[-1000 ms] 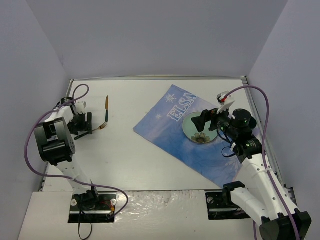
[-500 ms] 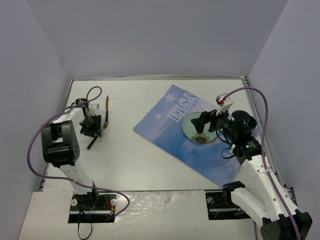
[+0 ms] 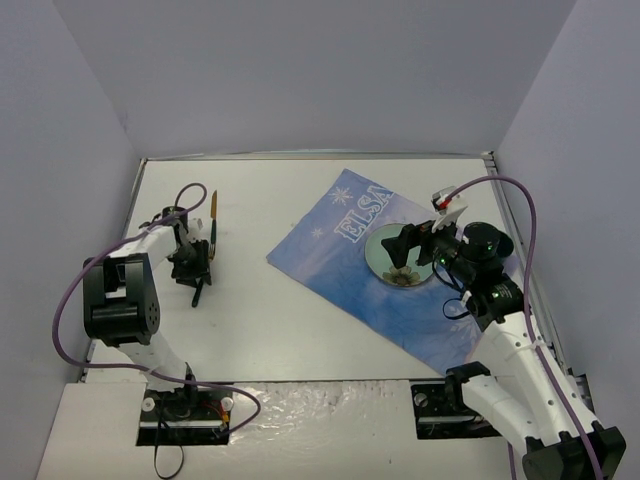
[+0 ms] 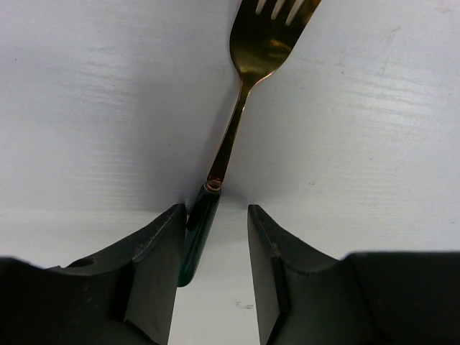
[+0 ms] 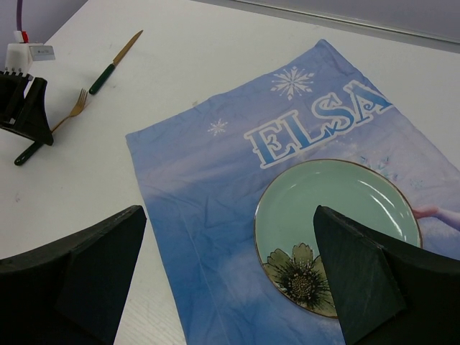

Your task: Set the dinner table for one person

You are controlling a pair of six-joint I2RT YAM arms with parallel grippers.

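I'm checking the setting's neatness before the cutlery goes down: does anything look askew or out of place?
Yes. The blue placemat lies rotated, its edges diagonal to the table's edges. The fork and knife lie off it, far on the table's left side.

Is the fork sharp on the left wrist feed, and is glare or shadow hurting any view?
Left wrist: fork sharp, no glare on its gold tines, soft shadow beside the stem, left tool's fingers slightly soft. Right wrist: plate and placemat lettering crisp, faint sheen on the plate, right tool's fingers blurred. Top external: even diffuse light, weak shadows, no glare on the dinner table.
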